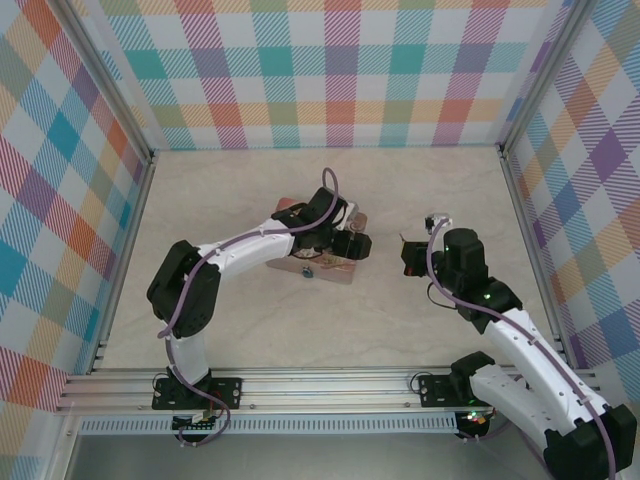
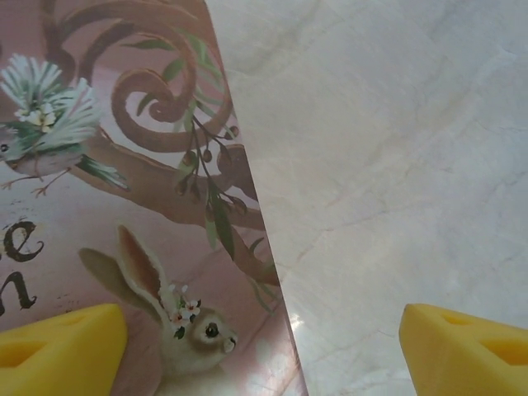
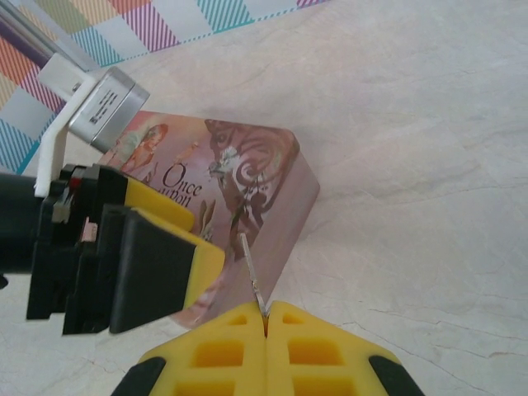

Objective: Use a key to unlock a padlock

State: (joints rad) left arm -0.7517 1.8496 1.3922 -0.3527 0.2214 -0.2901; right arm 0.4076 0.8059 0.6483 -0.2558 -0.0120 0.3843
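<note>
Two jobs in hand. Spread wide, left jaws astride the pink tin's [image 2: 124, 165] short edge, well clear of every worktop [image 1: 250, 200] edge, apparently to steady it. Pressed together, right jaws pinching the key [image 3: 252, 272] by one end, blade aimed at the tin, presumably for insertion. Cannot place the padlock; probably hidden behind left arm [image 1: 250, 245].

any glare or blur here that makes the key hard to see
Left wrist: a glare patch on the tin near its lower corner, and the left gripper has slightly soft fingertips. Right wrist: even light, the key thin but sharp, pinched in the right gripper. Top external: soft shadows, the key too small to see.
</note>
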